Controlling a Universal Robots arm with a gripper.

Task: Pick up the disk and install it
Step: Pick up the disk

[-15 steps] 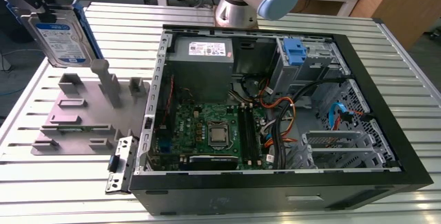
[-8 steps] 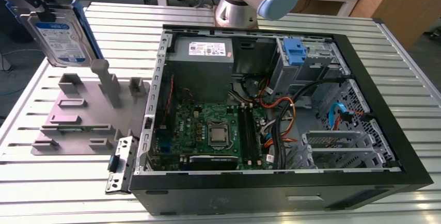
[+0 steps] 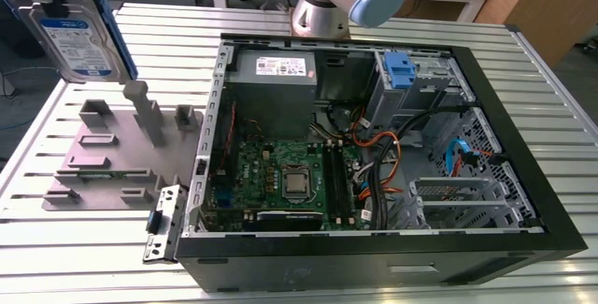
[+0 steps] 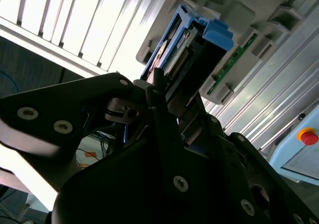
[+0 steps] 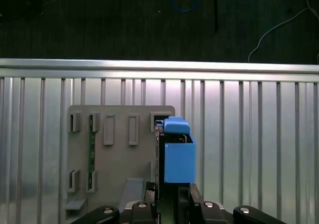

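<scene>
Closed on its load, the claw holds the disk, a flat silver-grey hard drive with a white-and-blue label and blue plastic rails.

Exterior view: we find the disk hanging upright, clear of the slatted metal table and above the far end of the grey moulded fixture plate, at the exterior view's left. The open black computer case lies at that view's right. Its blue latch piece stands well apart from the disk.

Second wrist view: dark fingers bear on the disk, whose connector edge is exposed.

First wrist view: the disk appears edge-on over the fixture plate.

We judge the pick-up complete and installation not yet done. The next move, in our judgement, calls for an unbroken grip, clearance over the case wall, and rails squared to the bay.
</scene>
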